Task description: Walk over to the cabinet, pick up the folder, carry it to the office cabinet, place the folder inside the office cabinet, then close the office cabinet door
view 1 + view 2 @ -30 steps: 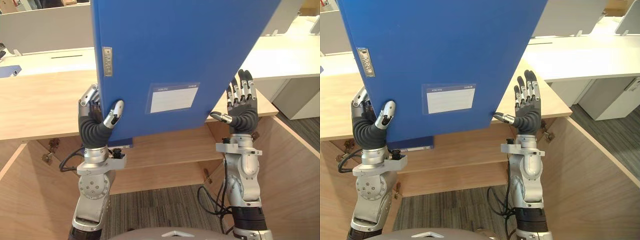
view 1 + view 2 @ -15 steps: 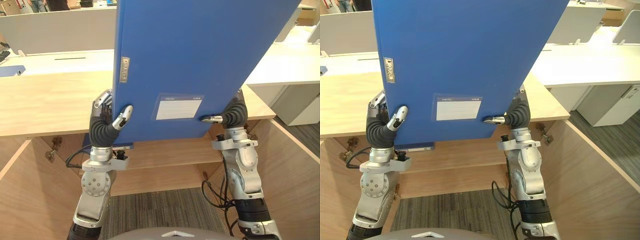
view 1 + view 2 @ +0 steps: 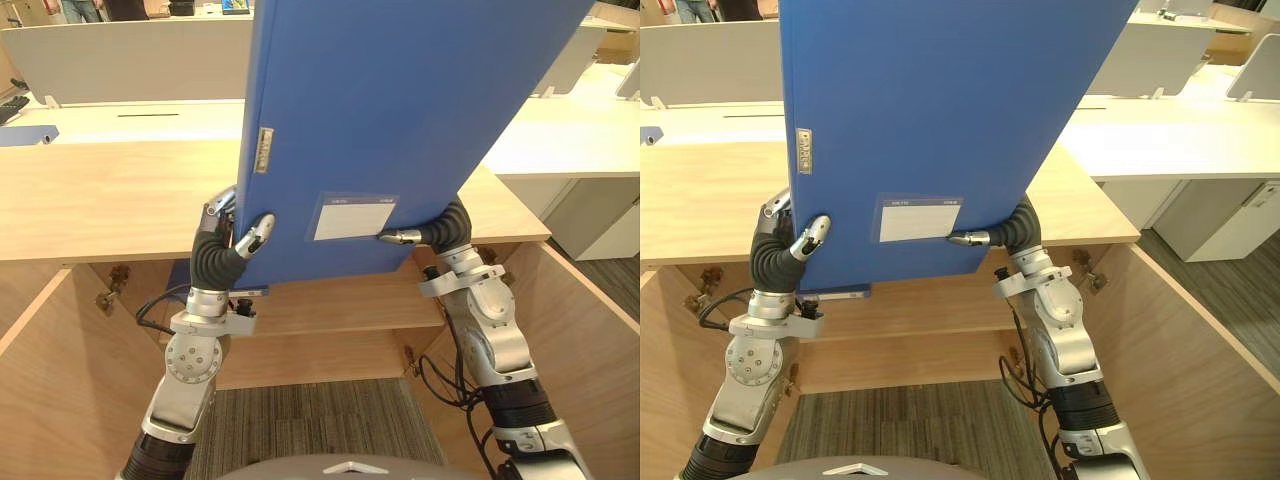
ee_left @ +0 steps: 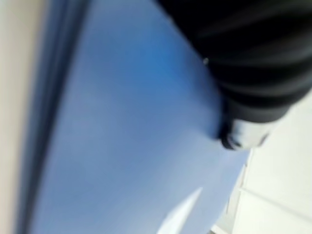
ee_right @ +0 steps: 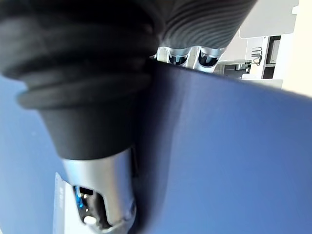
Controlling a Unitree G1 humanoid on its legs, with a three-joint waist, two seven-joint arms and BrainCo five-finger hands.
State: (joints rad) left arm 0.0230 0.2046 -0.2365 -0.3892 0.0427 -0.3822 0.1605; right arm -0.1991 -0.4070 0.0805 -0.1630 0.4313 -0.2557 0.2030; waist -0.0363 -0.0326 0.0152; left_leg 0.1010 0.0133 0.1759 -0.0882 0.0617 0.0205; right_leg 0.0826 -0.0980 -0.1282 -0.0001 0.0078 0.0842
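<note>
Right robot hand (image 3: 438, 232) newly on folder (image 3: 400, 100), left robot hand (image 3: 225, 256) opposite

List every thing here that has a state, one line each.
folder: closed, raised, tilted, held between both hands.
left robot hand: shut on the folder.
right robot hand: closing on the folder.
cabinet doors: both open.

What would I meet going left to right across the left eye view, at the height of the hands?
Left hand → white label on the blue folder → right hand.
</note>
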